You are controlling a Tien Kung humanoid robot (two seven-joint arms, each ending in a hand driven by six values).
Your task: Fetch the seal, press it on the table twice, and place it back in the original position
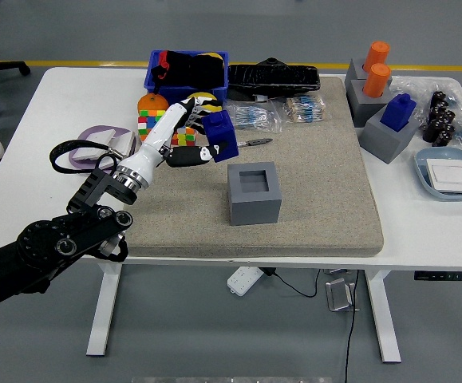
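My left hand [192, 136] holds a blue block-shaped seal [220, 132] lifted above the tan mat [318, 183], its white and black fingers curled around the seal's left side. The seal hangs up and to the left of a grey square holder [254, 192] with an empty recess in its top. The left arm reaches in from the lower left. The right hand is out of view.
Behind the hand lie two colour cubes [152, 124], an orange, a lemon, a pen [250, 143] and a blue bin [187, 70]. At the right stand grey holders with orange seals [373, 67] and a blue seal [398, 112], plus a blue dish [451, 173]. A purple dish [95, 137] sits at the left.
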